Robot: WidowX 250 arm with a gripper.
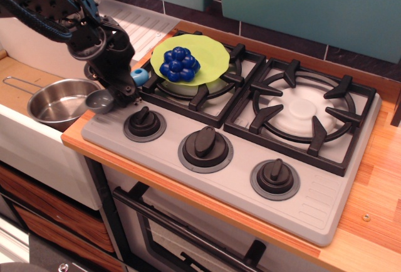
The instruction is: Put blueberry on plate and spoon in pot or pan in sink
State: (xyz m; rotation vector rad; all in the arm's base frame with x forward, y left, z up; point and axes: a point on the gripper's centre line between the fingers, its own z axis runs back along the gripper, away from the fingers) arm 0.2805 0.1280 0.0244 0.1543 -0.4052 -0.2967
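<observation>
The blueberry [179,62] lies on the lime-green plate [212,51], which rests on the left burner grate. My gripper [123,88] is at the stove's left edge, shut on the spoon [100,101]. The spoon's grey bowl sticks out to the left, over the counter edge next to the pot. Its light blue handle end [139,76] shows on the gripper's right side. The steel pot [59,101] sits in the white sink [28,141], just left of the spoon, with its wire handle pointing left.
Three black knobs [205,146] line the stove's grey front panel, the nearest just below the gripper. The right burner grate [304,112] is bare. A ribbed drainboard [135,24] lies behind the gripper. Wooden counter runs along the right side.
</observation>
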